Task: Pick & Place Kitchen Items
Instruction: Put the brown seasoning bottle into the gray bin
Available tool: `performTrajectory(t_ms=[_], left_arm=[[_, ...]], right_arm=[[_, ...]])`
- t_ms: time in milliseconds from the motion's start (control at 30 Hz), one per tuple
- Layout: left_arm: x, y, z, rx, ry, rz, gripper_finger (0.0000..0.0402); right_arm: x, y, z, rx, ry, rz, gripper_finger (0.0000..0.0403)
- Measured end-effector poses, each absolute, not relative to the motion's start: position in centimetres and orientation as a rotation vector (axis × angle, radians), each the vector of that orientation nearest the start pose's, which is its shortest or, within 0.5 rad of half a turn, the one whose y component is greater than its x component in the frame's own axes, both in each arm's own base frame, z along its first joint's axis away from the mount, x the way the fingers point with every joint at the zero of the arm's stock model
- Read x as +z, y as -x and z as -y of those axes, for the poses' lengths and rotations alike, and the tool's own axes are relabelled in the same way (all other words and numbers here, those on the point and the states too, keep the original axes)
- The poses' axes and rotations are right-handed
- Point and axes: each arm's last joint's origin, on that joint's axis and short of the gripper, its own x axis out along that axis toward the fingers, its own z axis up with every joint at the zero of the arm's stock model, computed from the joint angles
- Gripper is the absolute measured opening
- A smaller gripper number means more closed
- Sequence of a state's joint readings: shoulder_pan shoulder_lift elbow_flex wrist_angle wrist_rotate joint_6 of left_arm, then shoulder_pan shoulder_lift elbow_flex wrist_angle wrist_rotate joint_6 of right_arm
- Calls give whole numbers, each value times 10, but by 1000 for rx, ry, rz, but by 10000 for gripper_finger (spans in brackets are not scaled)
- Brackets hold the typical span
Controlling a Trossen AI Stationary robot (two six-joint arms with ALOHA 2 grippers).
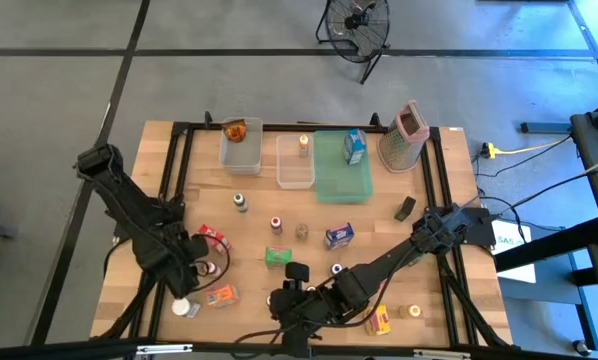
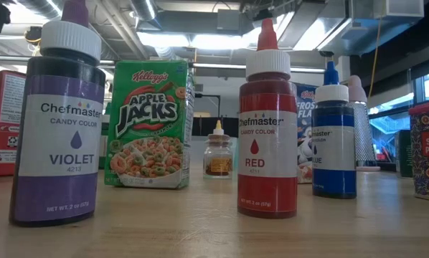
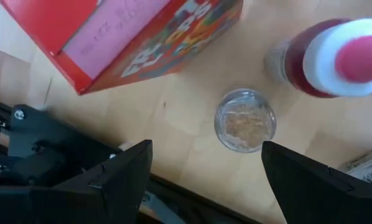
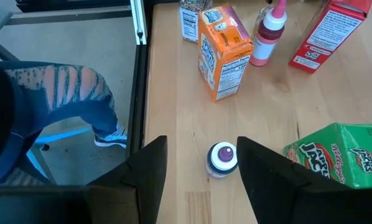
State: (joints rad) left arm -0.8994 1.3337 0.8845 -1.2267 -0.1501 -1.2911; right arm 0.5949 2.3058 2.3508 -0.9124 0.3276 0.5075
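Both end effectors open and holding nothing: left end effector (image 3: 201, 180) straddles the small jar (image 3: 244, 120) near the bench's front-left corner, right end effector (image 4: 201, 163) is still, well above the violet bottle (image 4: 223, 158) at the front edge

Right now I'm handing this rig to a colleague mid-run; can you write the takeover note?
Left gripper: open, poised over the small clear jar beside the red cereal box, front left.
Right gripper: open well above the violet-capped bottle near the front edge, nothing lifted.
Items: Apple Jacks box, orange box and others scattered on the table.
Done: a blue carton in the green tray, a small bottle in the clear bin.
Left: most items.
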Motion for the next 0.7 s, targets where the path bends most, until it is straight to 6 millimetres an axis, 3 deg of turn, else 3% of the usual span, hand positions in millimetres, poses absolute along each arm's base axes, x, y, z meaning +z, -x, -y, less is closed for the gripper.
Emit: performTrajectory(t_ms=[267, 700], left_arm=[[212, -134, 156, 279, 215, -1428, 299], [190, -131, 147, 303, 223, -1484, 299]], right_arm=[[298, -419, -273, 49, -87, -815, 195], [298, -419, -273, 47, -86, -814, 195]])
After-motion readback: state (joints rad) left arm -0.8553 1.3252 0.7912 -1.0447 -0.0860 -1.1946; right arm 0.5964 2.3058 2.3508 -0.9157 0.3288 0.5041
